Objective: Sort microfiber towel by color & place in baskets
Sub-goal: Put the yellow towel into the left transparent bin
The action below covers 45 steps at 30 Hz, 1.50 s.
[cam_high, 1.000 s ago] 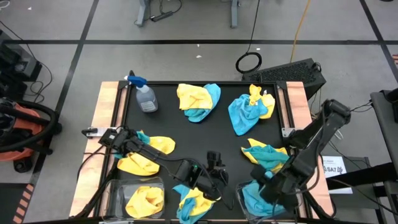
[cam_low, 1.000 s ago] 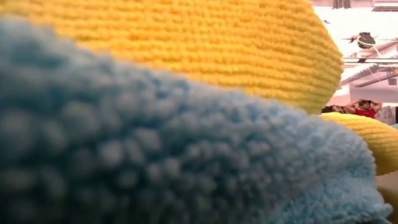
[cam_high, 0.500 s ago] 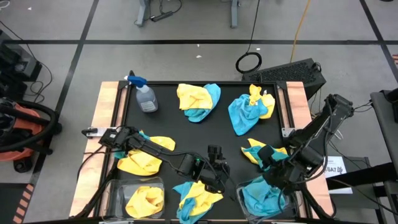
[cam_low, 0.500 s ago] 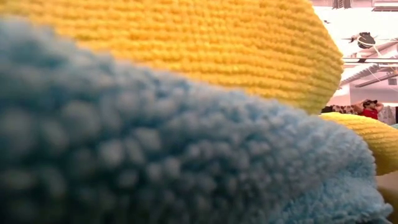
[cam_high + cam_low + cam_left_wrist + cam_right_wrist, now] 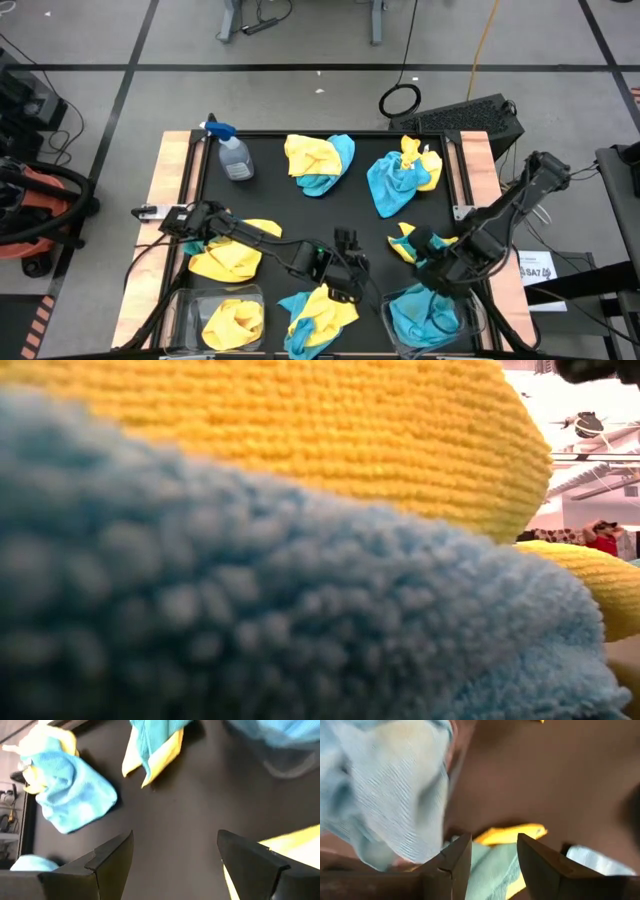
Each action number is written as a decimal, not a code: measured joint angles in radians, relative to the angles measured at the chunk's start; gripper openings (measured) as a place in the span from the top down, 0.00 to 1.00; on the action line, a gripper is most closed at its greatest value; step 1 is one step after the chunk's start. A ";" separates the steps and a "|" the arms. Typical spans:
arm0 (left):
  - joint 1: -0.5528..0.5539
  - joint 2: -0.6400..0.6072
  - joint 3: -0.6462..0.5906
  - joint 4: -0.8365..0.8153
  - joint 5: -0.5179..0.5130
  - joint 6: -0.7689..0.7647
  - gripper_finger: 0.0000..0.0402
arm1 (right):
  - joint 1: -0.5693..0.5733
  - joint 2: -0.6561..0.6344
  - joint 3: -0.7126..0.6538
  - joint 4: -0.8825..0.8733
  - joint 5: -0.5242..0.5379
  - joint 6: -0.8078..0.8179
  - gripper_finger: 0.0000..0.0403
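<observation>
In the high view the left arm lies low across the lower left of the frame, stretched from the bench's left edge toward the lower middle, and the left gripper hangs just above a crumpled yellow-and-turquoise heap at the bottom centre; its fingers stand wide apart with only bare black mat between them. The right arm bends in from the right edge, folded at the elbow, and the right gripper sits at the lower right, between a small yellow-and-turquoise cloth and the right basket; its fingers stand partly apart with nothing pinched between them, yellow and pale turquoise cloth showing beyond the gap. The right basket, a clear plastic bin with rounded corners, holds bunched turquoise towel. The left basket, its clear twin at the bottom left, holds a yellow towel. Another yellow towel lies flattened just above it. Two more mixed heaps sit in the upper half, one at upper centre and one at upper right. A clear spray bottle with a blue trigger lies at the upper left. The low view is filled by fuzzy looped turquoise pile under ribbed yellow knit.
</observation>
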 joint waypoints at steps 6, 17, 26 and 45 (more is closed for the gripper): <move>0.019 0.000 0.000 -0.028 -0.007 -0.003 0.27 | -0.061 -0.044 -0.145 -0.002 -0.066 0.020 0.63; 0.050 0.000 -0.001 -0.024 0.003 0.020 0.27 | -0.195 -0.114 -0.344 0.020 -0.289 0.123 0.63; 0.049 0.000 -0.001 -0.020 0.007 0.019 0.27 | -0.280 -0.111 -0.349 0.026 -0.305 0.159 0.63; 0.023 0.000 -0.002 -0.020 0.030 0.012 0.27 | -0.303 -0.046 -0.349 0.023 -0.313 0.158 0.75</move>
